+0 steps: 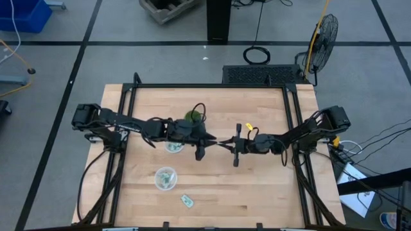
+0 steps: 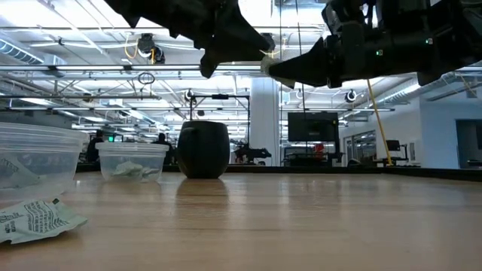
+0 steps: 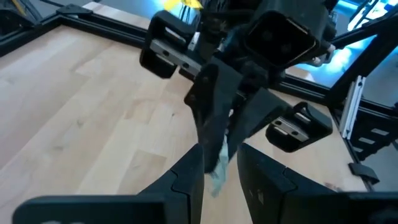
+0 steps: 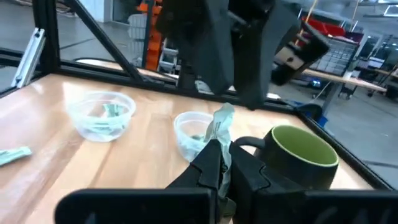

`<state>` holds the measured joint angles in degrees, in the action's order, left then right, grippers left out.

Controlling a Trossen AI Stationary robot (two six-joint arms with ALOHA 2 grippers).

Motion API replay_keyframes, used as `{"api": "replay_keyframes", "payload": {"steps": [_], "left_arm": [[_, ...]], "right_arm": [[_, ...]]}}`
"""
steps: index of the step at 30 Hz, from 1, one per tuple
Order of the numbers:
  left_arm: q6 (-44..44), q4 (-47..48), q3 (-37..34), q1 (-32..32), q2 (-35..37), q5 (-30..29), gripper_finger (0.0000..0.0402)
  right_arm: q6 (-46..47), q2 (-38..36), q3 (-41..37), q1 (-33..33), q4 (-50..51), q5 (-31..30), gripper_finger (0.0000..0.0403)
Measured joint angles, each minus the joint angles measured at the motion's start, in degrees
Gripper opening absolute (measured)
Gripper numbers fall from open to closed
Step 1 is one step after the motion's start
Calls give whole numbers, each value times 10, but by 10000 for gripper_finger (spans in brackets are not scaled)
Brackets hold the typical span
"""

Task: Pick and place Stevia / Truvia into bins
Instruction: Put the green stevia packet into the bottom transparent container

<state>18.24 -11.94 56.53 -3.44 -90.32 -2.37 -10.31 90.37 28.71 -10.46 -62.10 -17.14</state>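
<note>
Pale green and white paper marks the packet (image 4: 219, 129) held in the air between the two arms, above the middle of the wooden table (image 1: 257, 192). The right gripper (image 4: 225, 163) is clenched on one end of this packet, with its fingers pinched tight so the thin paper cannot slip. The left gripper (image 3: 219, 163) meets it tip to tip, and its fingers stand parted on either side of the packet's free end. This arrangement reads as a handover in mid-air: the right arm presents the packet and the left arm is positioned to take it. Whether the left fingers already press the paper cannot be told.

The handover is judged necessary because both bins lie on the left arm's side of the table. The nearer bin (image 1: 174, 147) sits just under the left arm beside the dark green mug (image 1: 192, 117). The second bin (image 1: 165, 178) sits nearer the front edge. Both clear cups already contain packets, as the right wrist view shows.

One further packet (image 1: 187, 201) lies flat on the table near the front edge, just beside the second bin and not yet picked.

The next move calls for the left fingers to close before the right fingers release, otherwise the packet may drop to the table.
</note>
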Motion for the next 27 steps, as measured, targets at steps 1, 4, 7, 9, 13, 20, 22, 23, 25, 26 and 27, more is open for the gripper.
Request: {"api": "replay_keyframes", "payload": {"steps": [1, 4, 7, 9, 13, 20, 22, 23, 25, 26, 27], "left_arm": [[0, 0, 0, 0, 0, 0, 102], [-2, 2, 0, 0, 0, 0, 102], [-11, 4, 0, 0, 0, 0, 102], [-20, 6, 0, 0, 0, 0, 102], [-29, 7, 0, 0, 0, -2, 102], [-31, 6, 0, 0, 0, -6, 102], [-31, 6, 0, 0, 0, -6, 102], [-31, 6, 0, 0, 0, -6, 102], [-34, 6, 0, 0, 0, -6, 102], [-36, 6, 0, 0, 0, -6, 102], [-39, 6, 0, 0, 0, -6, 102]], "right_arm": [[0, 0, 0, 0, -1, -10, 6], [-11, 0, 0, 0, -11, -30, 6], [-12, 0, 0, 0, -20, -32, 6], [-13, 0, 0, 0, -22, -26, 6], [-14, 0, 0, 0, -35, -25, 6], [-16, 0, 0, 0, -45, -22, 6], [-21, 0, 0, 0, -46, -22, 6], [-25, 0, 0, 0, -48, -22, 6], [-28, 0, 0, 1, -55, -22, 6], [-29, 0, 0, 1, -60, -22, 6], [-28, 0, 0, 2, -66, -21, 6]]}}
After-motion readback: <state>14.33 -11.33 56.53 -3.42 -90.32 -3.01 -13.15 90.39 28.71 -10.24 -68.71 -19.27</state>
